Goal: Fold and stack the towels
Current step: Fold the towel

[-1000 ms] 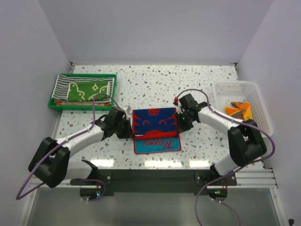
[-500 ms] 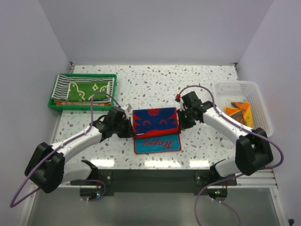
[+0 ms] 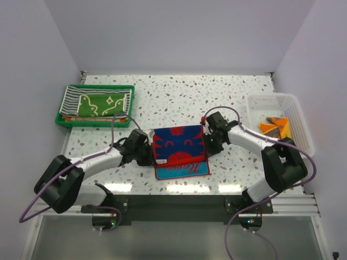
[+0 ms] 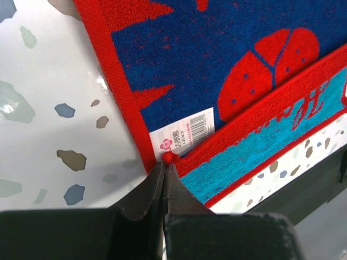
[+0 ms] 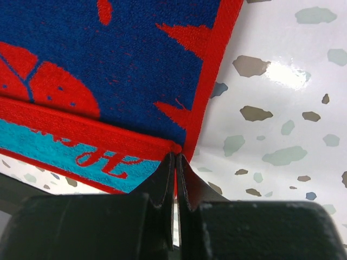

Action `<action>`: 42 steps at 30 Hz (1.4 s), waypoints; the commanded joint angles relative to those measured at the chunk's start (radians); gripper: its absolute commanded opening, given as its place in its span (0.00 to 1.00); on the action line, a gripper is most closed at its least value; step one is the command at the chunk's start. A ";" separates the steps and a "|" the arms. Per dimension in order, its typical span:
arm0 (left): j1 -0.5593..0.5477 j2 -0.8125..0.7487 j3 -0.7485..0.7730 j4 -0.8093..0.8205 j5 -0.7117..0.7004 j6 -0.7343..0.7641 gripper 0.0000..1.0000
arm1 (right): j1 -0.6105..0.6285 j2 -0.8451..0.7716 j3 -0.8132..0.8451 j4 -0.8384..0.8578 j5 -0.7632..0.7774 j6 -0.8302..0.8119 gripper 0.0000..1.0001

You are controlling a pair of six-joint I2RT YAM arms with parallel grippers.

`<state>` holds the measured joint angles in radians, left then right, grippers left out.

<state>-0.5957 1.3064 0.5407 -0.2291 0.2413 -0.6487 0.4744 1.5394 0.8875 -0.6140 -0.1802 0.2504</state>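
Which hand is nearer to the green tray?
Left. The left hand pinches the red towel's corner right of the green tray; the right hand holds the opposite corner, farther right.

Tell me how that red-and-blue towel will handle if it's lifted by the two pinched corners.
Probably floppy: the red-and-blue towel lies doubled over itself, so its middle would likely sag between corners. Likely light: the left fingers and right fingers hold it by bare corner tips. Its terry pile looks rough, so it should resist slipping.

A green, seemingly plastic tray [image 3: 81,123] sits far left, a white mesh basket [image 3: 301,124] far right.
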 commanded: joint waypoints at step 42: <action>0.114 0.043 0.233 -0.187 -0.159 0.156 0.00 | 0.004 -0.093 0.051 -0.044 0.064 0.047 0.00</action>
<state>-0.4866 1.3334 0.8272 -0.4072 0.1196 -0.5266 0.4801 1.4239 0.9871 -0.6281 -0.1329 0.2943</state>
